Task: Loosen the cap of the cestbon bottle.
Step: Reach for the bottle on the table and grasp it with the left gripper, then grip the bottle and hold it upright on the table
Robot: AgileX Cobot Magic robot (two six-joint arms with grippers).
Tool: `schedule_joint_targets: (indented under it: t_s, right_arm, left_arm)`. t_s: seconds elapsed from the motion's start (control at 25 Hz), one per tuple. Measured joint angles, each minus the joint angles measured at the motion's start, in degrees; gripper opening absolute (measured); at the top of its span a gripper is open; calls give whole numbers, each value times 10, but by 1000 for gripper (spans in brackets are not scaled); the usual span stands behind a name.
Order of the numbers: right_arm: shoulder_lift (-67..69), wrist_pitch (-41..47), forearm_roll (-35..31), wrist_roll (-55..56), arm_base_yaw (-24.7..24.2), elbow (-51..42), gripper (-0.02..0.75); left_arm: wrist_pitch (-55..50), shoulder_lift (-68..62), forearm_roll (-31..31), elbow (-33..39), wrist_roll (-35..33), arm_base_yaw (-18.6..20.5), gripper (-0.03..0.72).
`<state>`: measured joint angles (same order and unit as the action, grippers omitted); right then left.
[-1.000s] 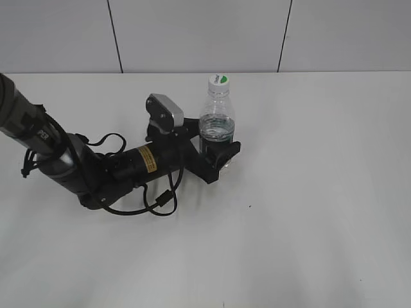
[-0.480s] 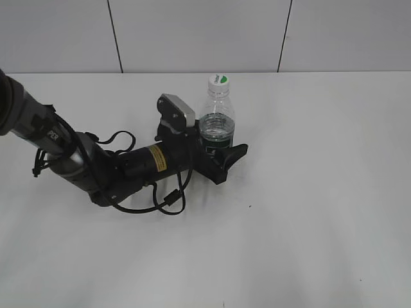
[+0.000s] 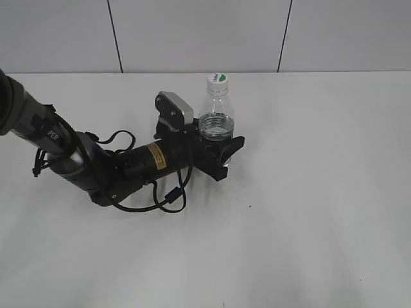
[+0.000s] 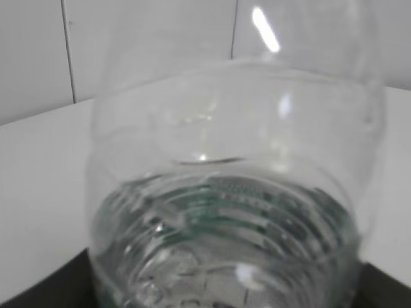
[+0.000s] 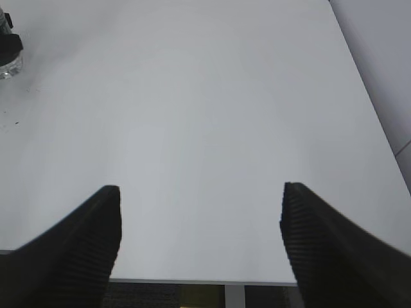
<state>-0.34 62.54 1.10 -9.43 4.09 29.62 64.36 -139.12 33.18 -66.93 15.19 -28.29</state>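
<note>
The cestbon bottle point(image 3: 217, 119) stands upright on the white table at the back middle, part full of water. Its white cap point(image 3: 218, 79) with a green mark is on top. My left gripper point(image 3: 222, 151) lies low on the table and is closing around the bottle's lower body, hiding the green label. In the left wrist view the bottle point(image 4: 225, 212) fills the frame, with dark jaw edges at both bottom corners. My right gripper point(image 5: 200, 218) is open and empty over the table's near edge. It is out of the exterior view.
The left arm and its looped black cable point(image 3: 164, 196) lie across the table's left half. The white table point(image 3: 308, 192) stretches to the right and front. A tiled wall point(image 3: 192, 32) stands behind. The bottle's base shows far off in the right wrist view point(image 5: 9, 63).
My left gripper has stayed around the bottle and its jaws have begun to close around the lower body, covering the green label. The bottle has stayed upright.
</note>
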Motion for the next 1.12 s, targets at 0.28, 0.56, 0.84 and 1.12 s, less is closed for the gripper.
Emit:
schedule_joint_targets:
  t_s: [0.28,0.56,0.84,1.12]
  right_arm:
    - [0,0,0,0,0,0,589]
    - [0,0,0,0,0,0,589]
    - [0,0,0,0,0,0,589]
    - [0,0,0,0,0,0,589]
  left_arm:
    - [0,0,-1,0,0,0,401]
    - [3,1,23,0,0,1,401]
    - [20,56,115,57,0,19,401]
    - [27,102,129,116,0,24,401]
